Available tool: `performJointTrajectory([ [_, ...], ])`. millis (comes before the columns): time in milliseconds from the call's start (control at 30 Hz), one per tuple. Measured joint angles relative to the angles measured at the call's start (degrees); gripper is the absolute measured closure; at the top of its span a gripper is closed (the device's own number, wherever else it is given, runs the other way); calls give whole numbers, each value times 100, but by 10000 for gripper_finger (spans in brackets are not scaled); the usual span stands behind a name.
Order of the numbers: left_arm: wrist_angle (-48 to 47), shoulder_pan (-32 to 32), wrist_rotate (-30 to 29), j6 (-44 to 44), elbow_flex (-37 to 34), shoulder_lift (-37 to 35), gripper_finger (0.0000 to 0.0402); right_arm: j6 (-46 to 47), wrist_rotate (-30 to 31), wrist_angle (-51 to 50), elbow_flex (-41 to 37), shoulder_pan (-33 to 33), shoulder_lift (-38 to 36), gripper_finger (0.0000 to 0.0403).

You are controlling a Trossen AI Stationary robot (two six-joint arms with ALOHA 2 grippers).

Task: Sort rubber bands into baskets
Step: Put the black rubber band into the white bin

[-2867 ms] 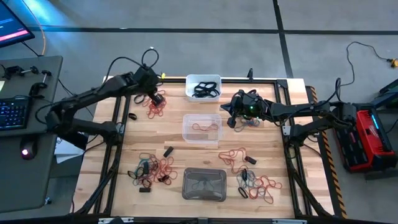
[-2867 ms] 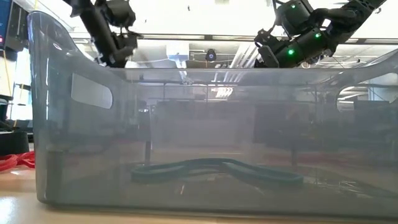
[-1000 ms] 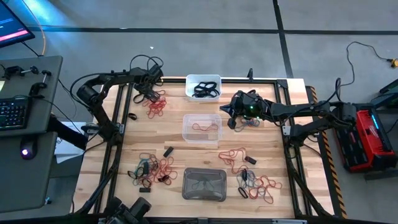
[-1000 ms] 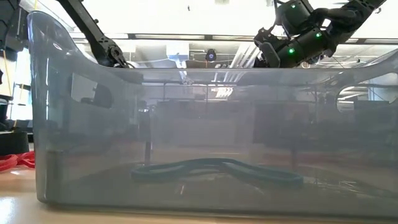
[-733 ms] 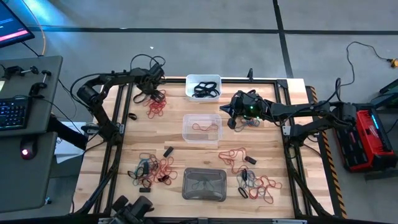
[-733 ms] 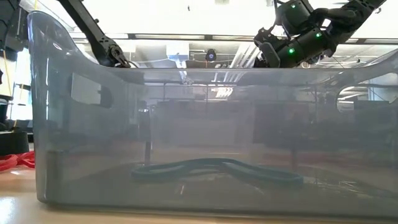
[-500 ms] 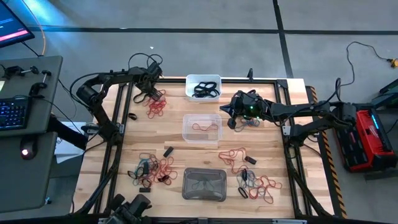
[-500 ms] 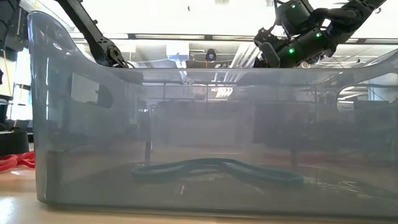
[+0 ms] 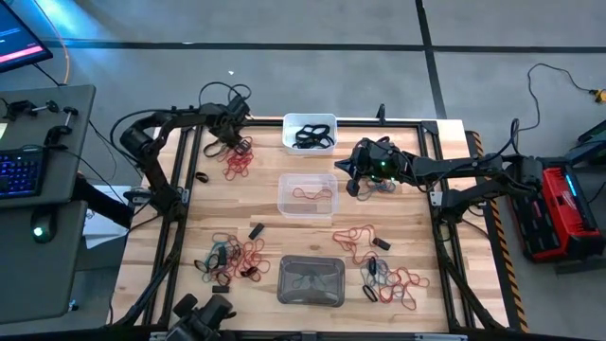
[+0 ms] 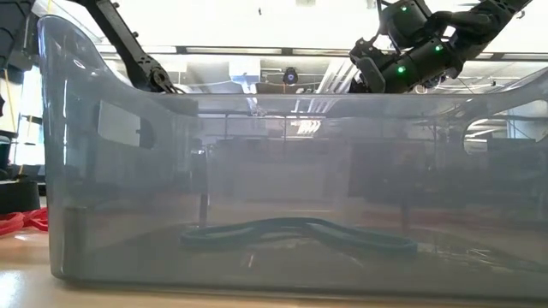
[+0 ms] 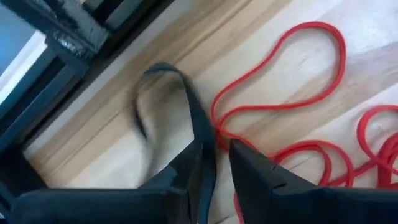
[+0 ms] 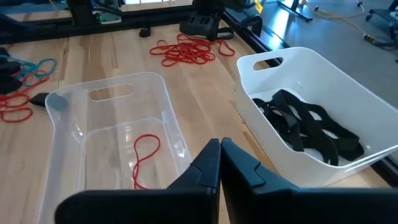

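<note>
I am closing my left gripper [image 11: 214,163] on a black band [image 11: 186,112] lying lengthwise between its fingers beside the red pile [image 9: 236,161], with the white basket [image 9: 310,134] just to my right.

Both arms are dark, near-black, built of slim tubular links with bulkier joint housings. Loose black cables loop off the left arm [image 9: 161,128] near its wrist. The right arm [image 9: 445,170] shows small green lights glowing on its wrist housing. Each gripper's fingers are matte black, wedge-shaped.
</note>
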Motion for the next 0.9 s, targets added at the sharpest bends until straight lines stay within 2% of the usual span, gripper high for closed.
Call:
performJointTrajectory([
  [133, 50, -11, -289, 223, 15, 78, 336, 14, 2, -11, 0, 112, 0, 403],
  [267, 0, 3, -576, 437, -7, -5, 370, -20, 28, -13, 0, 236, 0, 403],
  [367, 18, -51, -685, 553, -10, -215, 396, -29, 54, -13, 0, 301, 0, 403],
  [533, 23, -199, -878, 652, -9, -713, 400, -99, 57, 2, 0, 334, 0, 403],
  [733, 146, -439, -813, 627, -9, -1609, 401, -144, 214, 2, 0, 334, 0, 403],
  [900, 379, -823, -315, 356, -5, -2185, 401, -162, 318, 4, 0, 334, 0, 403],
])
